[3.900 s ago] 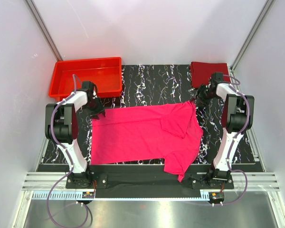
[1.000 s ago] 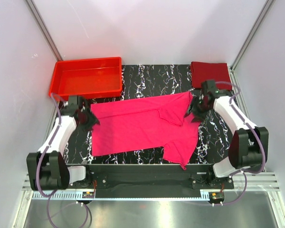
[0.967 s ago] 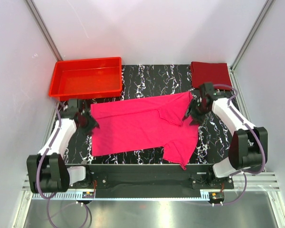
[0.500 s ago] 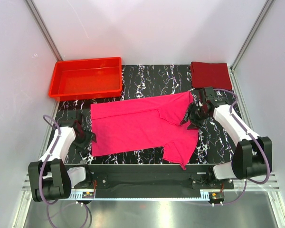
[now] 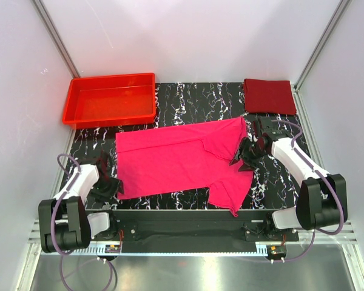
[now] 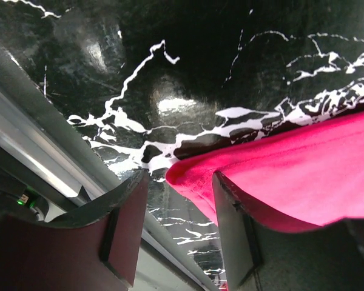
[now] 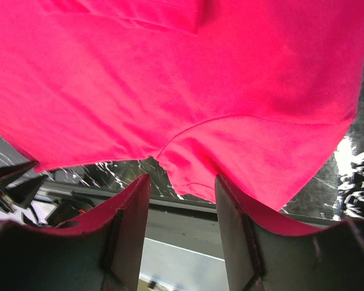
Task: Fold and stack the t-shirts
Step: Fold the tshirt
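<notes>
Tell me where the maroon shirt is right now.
In the top view, the maroon t-shirt lies folded at the far right corner of the table, beyond the right gripper and apart from the pink t-shirt.

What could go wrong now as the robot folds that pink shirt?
The left tool stands open with only the shirt's corner tip reaching it; closing may pinch too little cloth, which could then slip out. The near sleeve reaches the table's front edge and could snag when lifted.
</notes>
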`<move>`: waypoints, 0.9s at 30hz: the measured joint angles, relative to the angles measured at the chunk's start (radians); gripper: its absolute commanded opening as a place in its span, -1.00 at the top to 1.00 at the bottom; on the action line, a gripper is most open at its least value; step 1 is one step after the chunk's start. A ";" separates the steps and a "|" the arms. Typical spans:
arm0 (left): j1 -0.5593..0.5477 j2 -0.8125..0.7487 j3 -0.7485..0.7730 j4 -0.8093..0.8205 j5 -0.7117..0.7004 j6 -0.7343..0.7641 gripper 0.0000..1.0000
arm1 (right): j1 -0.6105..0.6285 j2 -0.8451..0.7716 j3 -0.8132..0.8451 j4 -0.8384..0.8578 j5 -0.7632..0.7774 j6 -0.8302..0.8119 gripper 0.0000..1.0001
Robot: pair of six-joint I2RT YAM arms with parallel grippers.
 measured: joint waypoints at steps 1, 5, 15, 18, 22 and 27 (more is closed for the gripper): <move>0.001 0.008 0.000 0.004 0.000 -0.001 -0.01 | 0.000 -0.001 -0.014 0.011 0.000 0.013 -0.03; 0.001 0.020 0.000 0.014 0.004 -0.002 0.07 | -0.004 -0.028 -0.122 0.056 0.008 0.107 0.26; 0.003 0.023 0.002 0.021 0.003 -0.004 0.24 | -0.079 -0.127 -0.241 -0.055 0.177 0.293 0.01; 0.004 0.034 0.008 0.021 0.002 -0.003 0.25 | -0.082 -0.138 -0.258 -0.074 0.197 0.319 0.02; 0.006 0.047 0.014 0.019 0.003 -0.002 0.21 | -0.082 -0.118 -0.286 -0.072 0.200 0.335 0.05; 0.009 0.066 0.026 0.009 0.002 0.003 0.20 | -0.082 -0.084 -0.306 -0.059 0.193 0.343 0.09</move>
